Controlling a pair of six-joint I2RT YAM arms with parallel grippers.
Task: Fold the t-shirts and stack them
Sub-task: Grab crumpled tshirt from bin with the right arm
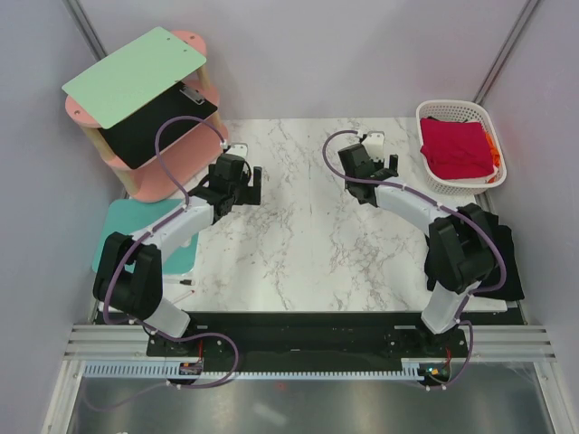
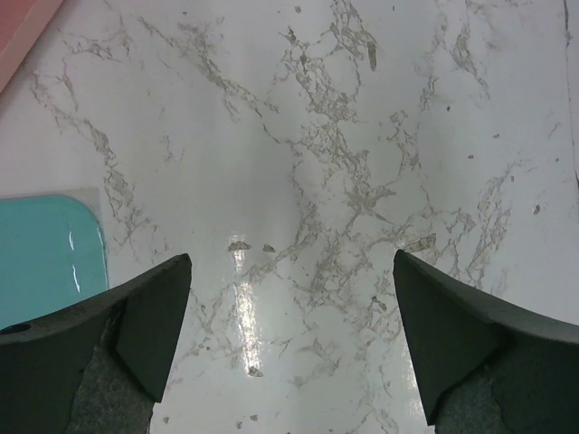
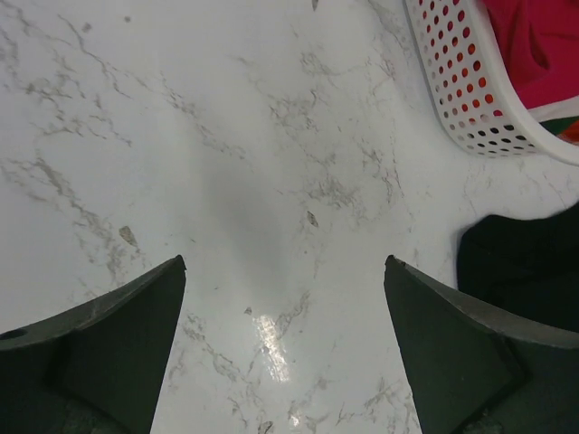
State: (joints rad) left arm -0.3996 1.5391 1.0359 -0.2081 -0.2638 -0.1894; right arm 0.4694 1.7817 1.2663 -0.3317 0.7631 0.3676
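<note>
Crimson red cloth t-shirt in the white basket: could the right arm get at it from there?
Probably yes. The crimson red cloth t-shirt lies on top in the open-topped white perforated plastic basket, and the right tool hangs open nearby with nothing between.

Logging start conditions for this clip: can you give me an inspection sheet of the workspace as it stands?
Surface: marble table, bare between the arms.
Job's things: red t-shirt and orange t-shirt in the white basket, rear right; black t-shirt at the near right edge, by the right arm's base.
Clutter: teal mat, left edge; pink shelf carrying a mint-green board.
Grippers: left gripper and right gripper open, over bare marble, holding nothing.
Cables: purple cable looped along each arm.
Surroundings: grey walls.
</note>
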